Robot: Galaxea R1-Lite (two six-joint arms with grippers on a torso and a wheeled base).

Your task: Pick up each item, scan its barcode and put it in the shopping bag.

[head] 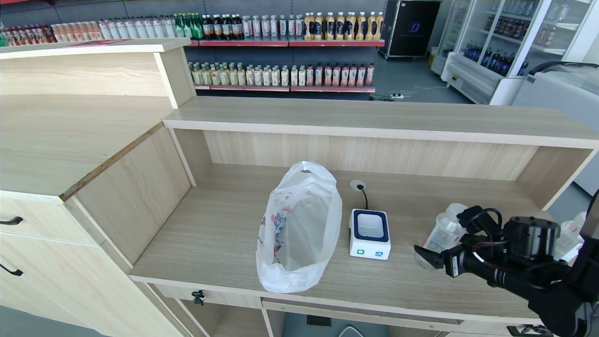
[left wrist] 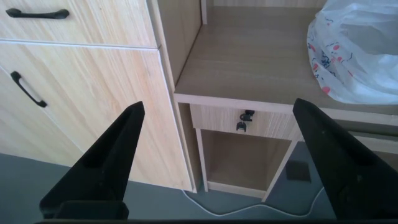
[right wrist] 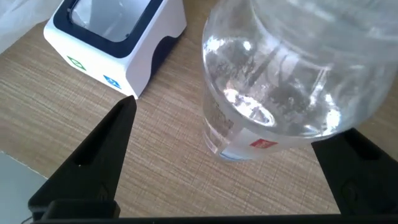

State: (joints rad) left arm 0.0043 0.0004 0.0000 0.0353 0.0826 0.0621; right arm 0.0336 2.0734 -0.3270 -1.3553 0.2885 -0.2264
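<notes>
One clear bottle (head: 441, 230) sits on the counter (head: 224, 224) near the scanner (head: 369, 233), bag (head: 299, 224) beyond it. We see the right gripper (head: 447, 239) wide open, jaws flanking the bottle, not clamped. Left gripper (left wrist: 219, 107) is open, empty. We judge the bottle light, slick and squashy: grip mid-body, gently.

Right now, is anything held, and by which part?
Nothing is held. The right gripper is open around the clear bottle; the left gripper is open, empty.
</notes>
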